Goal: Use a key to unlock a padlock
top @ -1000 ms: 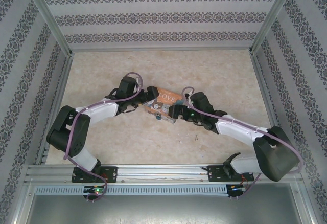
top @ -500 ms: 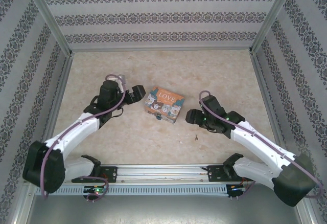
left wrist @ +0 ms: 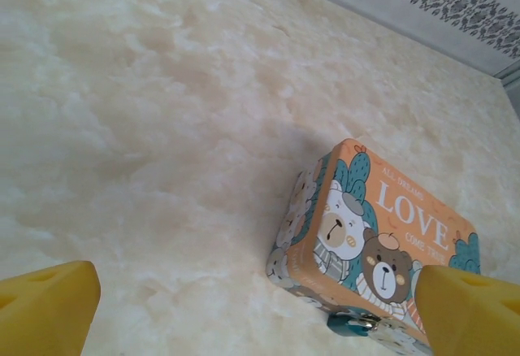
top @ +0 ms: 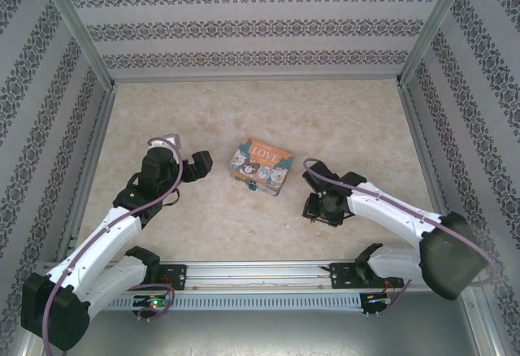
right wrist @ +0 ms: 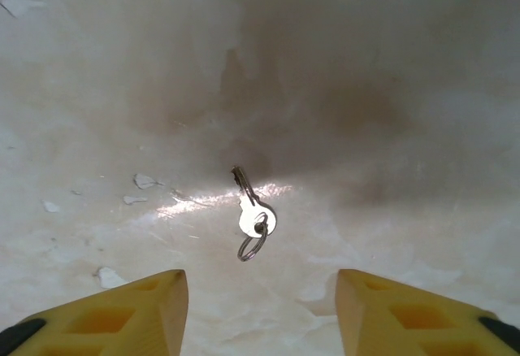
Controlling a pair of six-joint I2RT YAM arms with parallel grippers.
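Note:
The small teal padlock (left wrist: 351, 323) with its pale shackle hangs on the near side of the colourful "LOVE" tin (left wrist: 382, 234), close to the bottom edge of the left wrist view. My left gripper (left wrist: 260, 323) is open and empty, left of the tin (top: 260, 165) and apart from it. A silver key (right wrist: 253, 216) on a small ring lies flat on the table. My right gripper (right wrist: 260, 315) hangs open just above the key, one yellow fingertip (right wrist: 122, 311) on each side, not touching it. In the top view the right gripper (top: 317, 208) points down, right of the tin.
The marbled tabletop (top: 341, 120) stretches behind the tin. Patterned walls (top: 260, 27) and metal posts close in the back and sides. A metal rail (top: 260, 273) runs along the near edge by the arm bases.
Both grippers have pulled away from the tin. The left arm drew back to the left. The right arm swung toward the near edge and now points down over the key.

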